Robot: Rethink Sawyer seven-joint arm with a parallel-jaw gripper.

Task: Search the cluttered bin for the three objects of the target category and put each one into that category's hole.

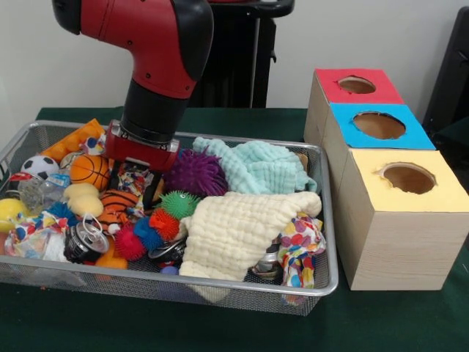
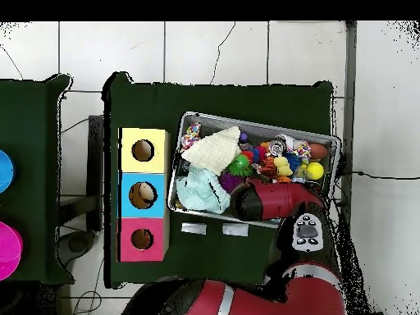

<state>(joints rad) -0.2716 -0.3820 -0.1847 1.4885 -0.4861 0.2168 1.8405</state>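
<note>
**Gripper lowered into bin, behind striped tiger**

Your red and black gripper (image 1: 149, 192) sits low in the silver wire-mesh bin (image 1: 331, 220), just behind the orange black-striped plush tiger (image 1: 117, 202). The fingers are open. The red-surrounded round hole (image 1: 357, 85) stands right next to the blue-surrounded one on the green tabletop (image 1: 396, 323).

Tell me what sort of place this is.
Probably a robotics lab: a red arm on a pedestal, a mesh bin of toys on a green-covered table, three plywood boxes with coloured holes.
</note>
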